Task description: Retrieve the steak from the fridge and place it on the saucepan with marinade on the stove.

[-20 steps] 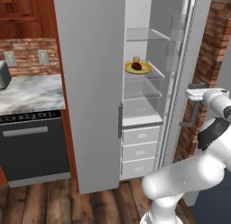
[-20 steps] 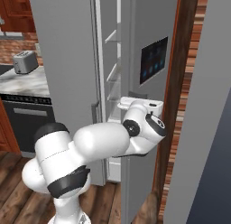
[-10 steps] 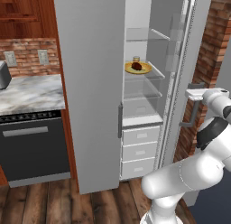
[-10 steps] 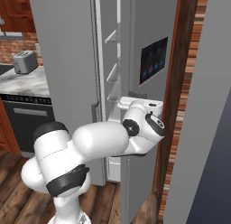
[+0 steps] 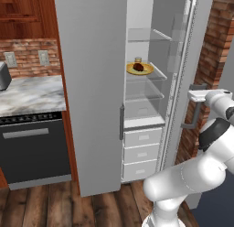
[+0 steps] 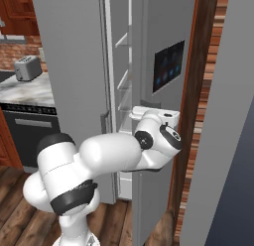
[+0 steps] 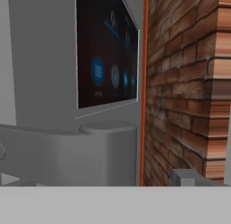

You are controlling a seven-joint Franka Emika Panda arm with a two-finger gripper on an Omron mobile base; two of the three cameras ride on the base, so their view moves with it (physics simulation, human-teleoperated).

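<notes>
One steak [image 5: 138, 66] sits on one yellow plate [image 5: 140, 70] on a glass shelf of the fridge [image 5: 91, 84], at 12 o'clock from three white drawers [image 5: 143, 150], with one small jar [image 5: 138, 60] just behind it. The right door [image 5: 180, 61] stands swung open, so the shelf is reachable. The end effector is by that door's handle [image 5: 194, 112], at 4 o'clock from the steak; whether it is open or closed cannot be told.

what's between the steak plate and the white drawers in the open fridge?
In the left base view, one glass shelf with nothing on it, a clear bin and a white ledge lie between the yellow plate holding the steak and the drawers.
</notes>
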